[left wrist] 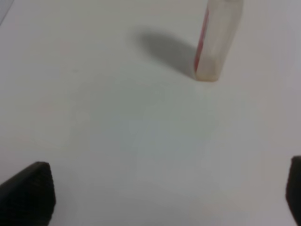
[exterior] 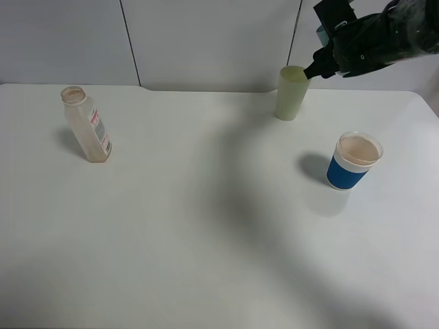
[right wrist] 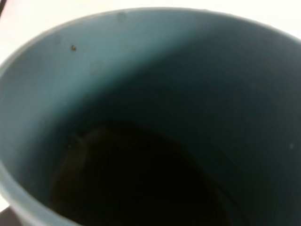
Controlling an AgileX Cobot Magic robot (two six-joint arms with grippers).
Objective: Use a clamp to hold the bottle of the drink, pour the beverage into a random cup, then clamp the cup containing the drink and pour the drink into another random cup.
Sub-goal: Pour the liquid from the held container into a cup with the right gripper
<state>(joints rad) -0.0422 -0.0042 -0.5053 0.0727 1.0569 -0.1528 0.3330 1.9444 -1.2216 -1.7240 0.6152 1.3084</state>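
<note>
Teal cup (right wrist: 94, 70) (dark inside, perhaps beverage (right wrist: 141, 183))

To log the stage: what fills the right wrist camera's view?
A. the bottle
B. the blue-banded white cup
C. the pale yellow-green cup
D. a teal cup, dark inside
D: the wall and dark inside of the teal cup fill it, while the pale cup, the banded cup and the bottle stand apart on the table.

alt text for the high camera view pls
A white table holds a clear bottle at the left, a pale green cup at the back right and a blue-banded white cup nearer on the right. A black robot arm enters at top right.
</note>
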